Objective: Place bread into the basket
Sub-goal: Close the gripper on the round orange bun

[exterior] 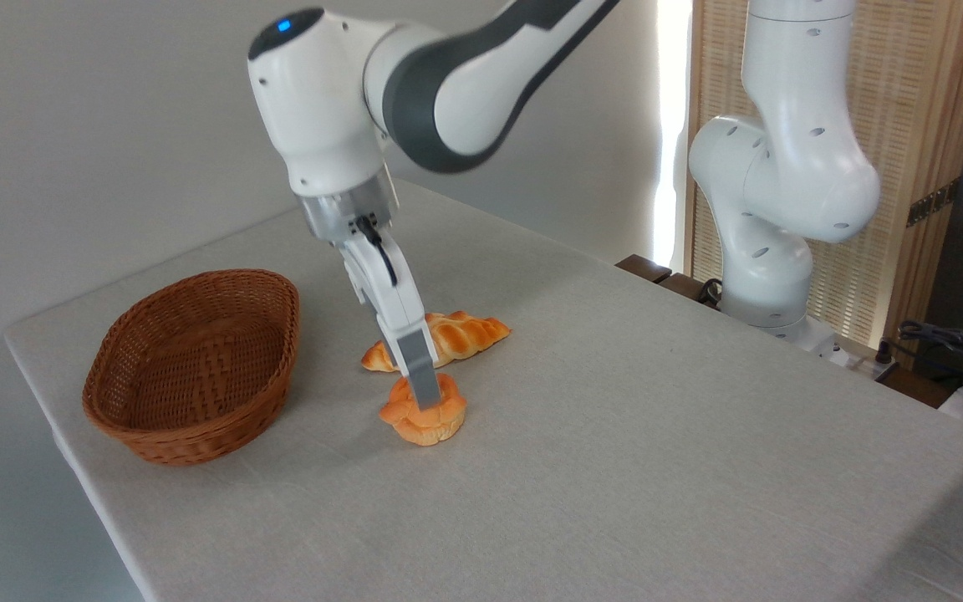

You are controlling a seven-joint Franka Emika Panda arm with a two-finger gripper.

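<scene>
The bread, a small round orange bun with a knotted top, lies on the table's cloth near the middle. The gripper has come down onto it almost straight. One grey finger shows in front of the bun's top; the other finger is hidden behind it, so the gap between them cannot be seen. The basket, an oval of brown wicker, stands apart to the left with nothing inside it.
A longer golden braided loaf lies just behind the bun, partly covered by the gripper. The arm's white base stands at the table's far right edge. The table's front-left edge runs close under the basket.
</scene>
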